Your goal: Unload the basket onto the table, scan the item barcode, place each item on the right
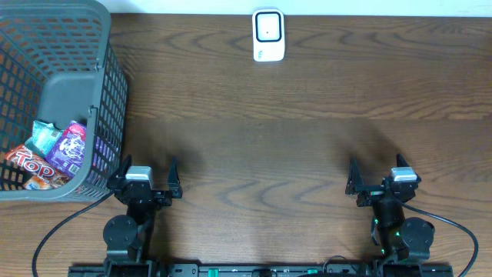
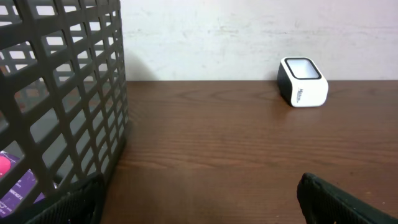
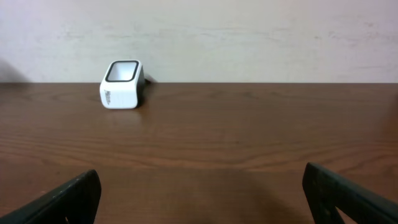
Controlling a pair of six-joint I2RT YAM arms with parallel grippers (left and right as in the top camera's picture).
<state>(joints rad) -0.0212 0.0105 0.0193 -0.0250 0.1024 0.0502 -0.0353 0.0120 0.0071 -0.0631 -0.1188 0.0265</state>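
Several snack packets lie in the dark grey basket (image 1: 115,92) at the far left: a purple one (image 1: 71,146), a red one (image 1: 31,163) and a teal one (image 1: 44,135). No barcode shows on any of them. The white scanner (image 1: 268,35) stands at the table's far edge, centre; it also shows in both wrist views (image 2: 303,82) (image 3: 122,84). My left gripper (image 1: 145,171) hangs open and empty just right of the basket's near corner. My right gripper (image 1: 380,178) is open and empty at the near right. In the wrist views, only bare wood lies between the left gripper's (image 2: 200,202) jaws and the right gripper's (image 3: 205,198) jaws.
The basket wall (image 2: 62,93) fills the left of the left wrist view, with a purple packet (image 2: 12,190) visible through its grid. A pale wall runs behind the table's far edge. Brown wooden tabletop (image 1: 269,131) lies between the grippers and the scanner.
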